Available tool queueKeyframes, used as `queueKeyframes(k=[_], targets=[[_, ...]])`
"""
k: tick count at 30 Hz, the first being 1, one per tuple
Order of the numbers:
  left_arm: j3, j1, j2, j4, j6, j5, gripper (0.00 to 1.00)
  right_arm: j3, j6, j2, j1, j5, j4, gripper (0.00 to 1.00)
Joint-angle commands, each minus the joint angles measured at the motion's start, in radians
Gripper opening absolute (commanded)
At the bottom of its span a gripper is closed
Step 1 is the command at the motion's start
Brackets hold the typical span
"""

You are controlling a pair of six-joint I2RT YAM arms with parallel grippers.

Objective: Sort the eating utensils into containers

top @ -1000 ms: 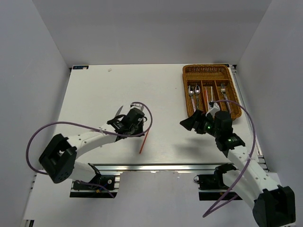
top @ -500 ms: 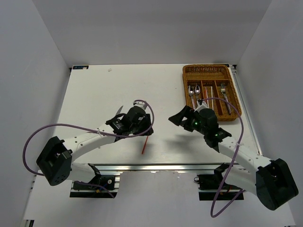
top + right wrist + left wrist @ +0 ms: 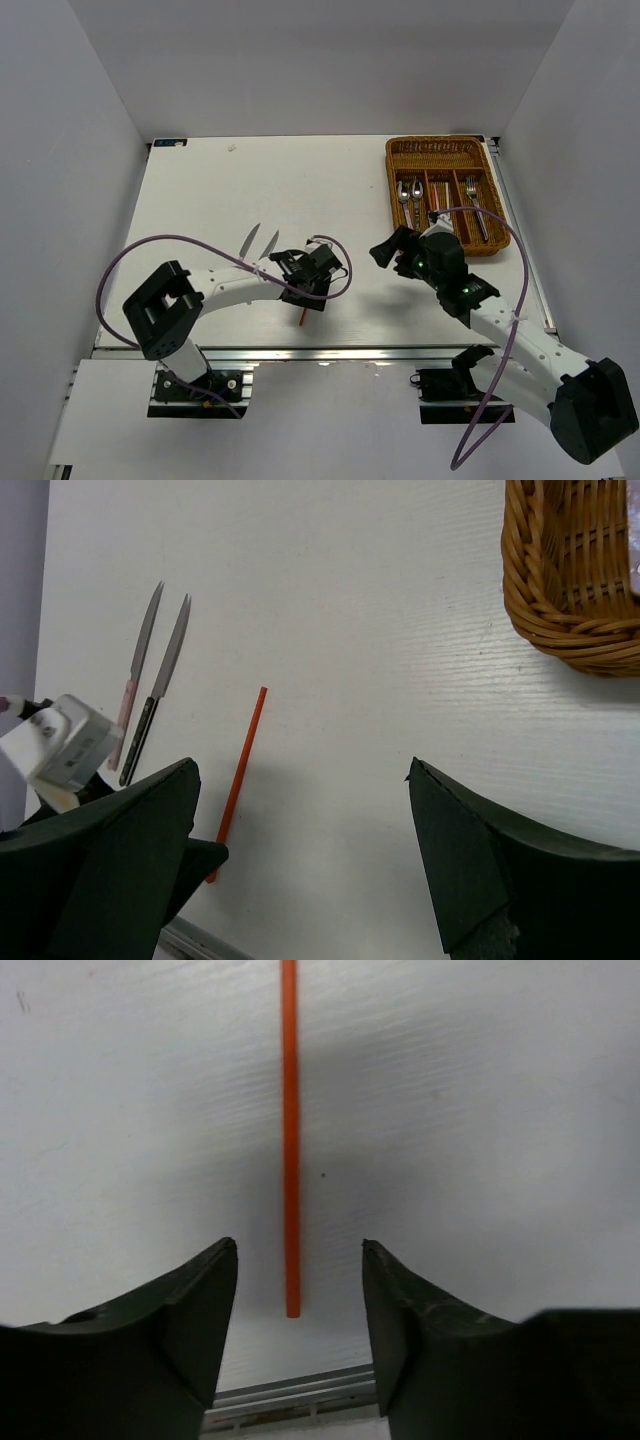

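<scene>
Near tabletop (image 3: pixel 200 200) front edge, I watched left jaws spread, chopstick (image 3: pixel 290 1140) lying flat between them; right jaws gaped empty, likely collecting next.

We see a white table (image 3: pixel 200 200) closed in by plain grey walls (image 3: pixel 320 60) on three sides. An aluminium rail (image 3: pixel 330 354) runs along its near edge. The light is even, shadows are soft.
</scene>
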State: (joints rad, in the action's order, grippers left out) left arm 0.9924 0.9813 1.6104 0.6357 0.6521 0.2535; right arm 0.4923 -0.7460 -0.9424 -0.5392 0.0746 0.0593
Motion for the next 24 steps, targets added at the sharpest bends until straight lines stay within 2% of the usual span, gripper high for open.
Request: queueKeyframes(k=[1, 8, 9, 11, 12, 16, 19, 24], targets=[[0.031, 0.000, 0.025, 0.051, -0.028, 0.044, 0.60, 0.052, 0.069, 0.046, -0.004, 0.039, -0.047, 0.89], [0.023, 0.000, 0.120, 0.035, -0.043, 0.023, 0.42, 0.042, 0.086, 0.057, -0.004, -0.001, -0.042, 0.89], [0.002, 0.000, 0.126, 0.016, -0.042, 0.006, 0.35, 0.042, 0.088, 0.057, -0.004, -0.002, -0.042, 0.89], [-0.029, 0.000, 0.132, -0.010, -0.031, -0.019, 0.28, 0.042, 0.092, 0.057, -0.004, -0.015, -0.041, 0.89], [-0.059, 0.000, 0.137, -0.036, -0.028, -0.046, 0.18, 0.040, 0.092, 0.060, -0.004, -0.015, -0.041, 0.89], [-0.115, 0.000, 0.125, -0.074, -0.012, -0.074, 0.00, 0.034, 0.093, 0.065, -0.004, -0.050, -0.013, 0.89], [-0.117, 0.000, 0.076, -0.091, -0.012, -0.071, 0.00, 0.022, 0.074, 0.054, -0.004, -0.065, 0.014, 0.89], [-0.107, 0.000, -0.084, -0.167, -0.002, -0.028, 0.00, -0.038, -0.083, 0.059, -0.004, -0.065, 0.075, 0.89]])
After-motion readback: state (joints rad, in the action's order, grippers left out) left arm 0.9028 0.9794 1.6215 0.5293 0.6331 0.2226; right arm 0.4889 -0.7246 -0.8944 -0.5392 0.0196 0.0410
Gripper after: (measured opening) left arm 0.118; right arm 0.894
